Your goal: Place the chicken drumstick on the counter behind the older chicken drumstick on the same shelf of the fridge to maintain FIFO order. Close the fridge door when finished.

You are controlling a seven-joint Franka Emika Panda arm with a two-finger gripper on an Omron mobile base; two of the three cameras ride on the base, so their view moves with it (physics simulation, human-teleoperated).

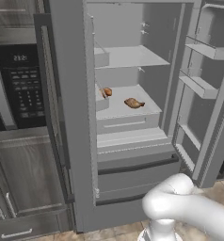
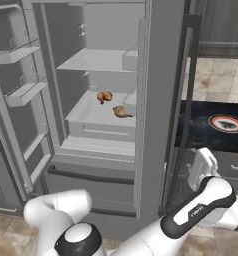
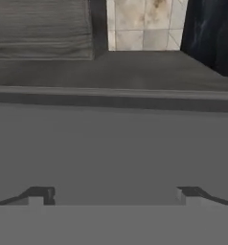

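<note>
Fridge (image 1: 81, 141) stands open, and the action sits on the lower shelf (image 1: 121, 111) inside: two chicken drumsticks lying straight on the pale surface. One chicken drumstick (image 1: 134, 103) rests nearer the front edge, toward the middle of the shelf; the other drumstick (image 1: 106, 92) lies further back, partly tucked behind the door edge in the left base view. They're near each other but apart. Upper shelf (image 1: 130, 57) above them is a flat pale slab. Off to the right, the black marble counter (image 2: 201, 127) carries a round plate (image 2: 227, 123), sitting flat on it
</note>
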